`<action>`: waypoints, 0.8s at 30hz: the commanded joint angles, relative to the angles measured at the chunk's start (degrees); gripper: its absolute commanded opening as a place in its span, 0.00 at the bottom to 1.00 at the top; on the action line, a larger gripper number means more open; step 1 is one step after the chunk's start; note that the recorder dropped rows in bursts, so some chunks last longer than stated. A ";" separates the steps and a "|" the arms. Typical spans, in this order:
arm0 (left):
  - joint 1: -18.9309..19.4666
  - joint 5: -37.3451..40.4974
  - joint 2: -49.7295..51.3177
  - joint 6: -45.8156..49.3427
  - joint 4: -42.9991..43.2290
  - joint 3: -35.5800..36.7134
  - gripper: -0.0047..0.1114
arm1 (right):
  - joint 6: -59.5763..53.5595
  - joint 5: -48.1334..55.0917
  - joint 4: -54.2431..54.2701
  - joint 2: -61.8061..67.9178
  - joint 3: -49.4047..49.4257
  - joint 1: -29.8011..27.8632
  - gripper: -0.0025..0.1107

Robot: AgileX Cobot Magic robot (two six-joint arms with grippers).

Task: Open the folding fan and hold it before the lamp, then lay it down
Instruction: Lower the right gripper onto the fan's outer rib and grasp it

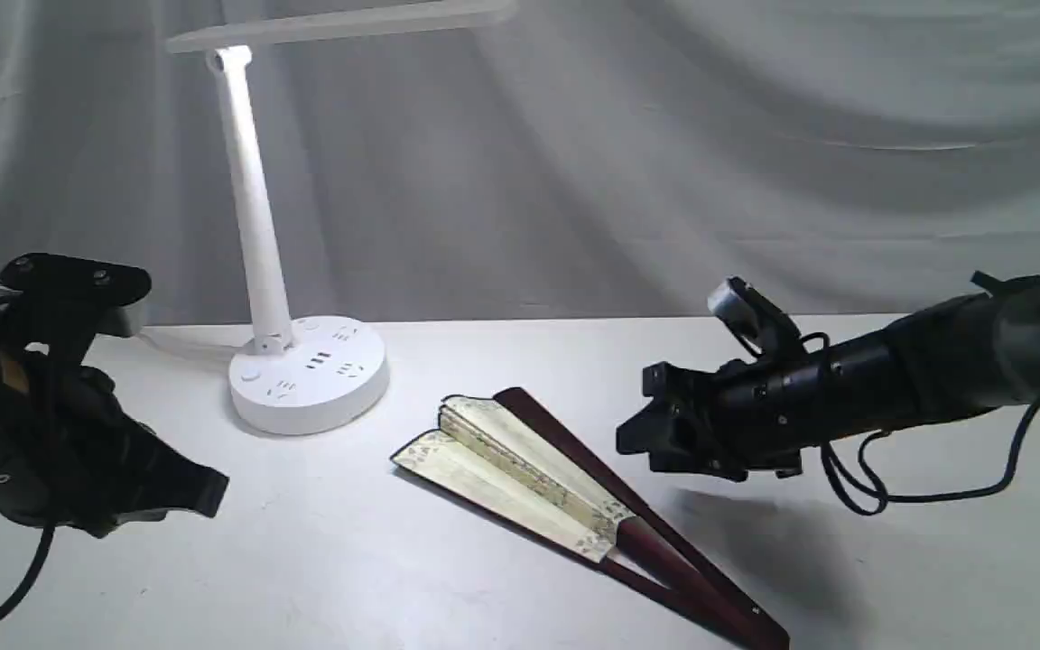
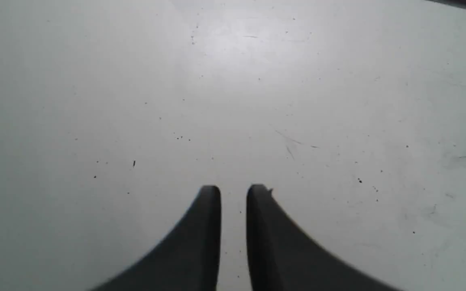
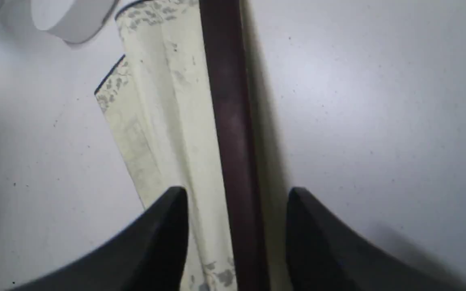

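Note:
The folding fan [image 1: 520, 469] lies on the white table, only slightly spread, with a few cream pleats showing beside its dark maroon guards. Its pivot end points toward the front right. The white lamp [image 1: 254, 208] stands at the back left on its round base [image 1: 308, 375]. My right gripper [image 1: 642, 438] hovers open just right of the fan's middle. In the right wrist view this gripper [image 3: 237, 192] straddles the maroon guard [image 3: 225, 101] from above without touching it. Over bare table at the front left, my left gripper [image 1: 208, 492] is empty, and its fingers [image 2: 210, 210] stand nearly together.
A grey cloth backdrop hangs behind the table [image 1: 303, 560]. The lamp's bar head [image 1: 339, 23] reaches right along the top of the view. A black cable [image 1: 881, 492] droops from the right arm to the tabletop. The lamp's base [image 3: 71, 16] shows in the right wrist view.

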 commanded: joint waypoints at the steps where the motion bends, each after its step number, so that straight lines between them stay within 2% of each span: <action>1: -0.38 -0.88 -0.21 0.11 -0.67 -0.39 0.14 | 0.15 -0.09 -0.71 1.69 -0.29 0.09 0.38; 18: -0.38 -1.01 -0.21 0.09 -0.67 -0.39 0.14 | -0.69 5.07 -0.85 4.29 -0.29 1.64 0.37; 21: -0.38 -1.01 -0.21 0.09 -0.67 -0.39 0.14 | -0.69 5.64 -0.85 4.29 -0.29 1.64 0.34; 24: -0.38 -1.01 -0.21 0.09 -0.67 -0.39 0.14 | -0.69 6.78 -1.08 4.29 -0.29 1.64 0.26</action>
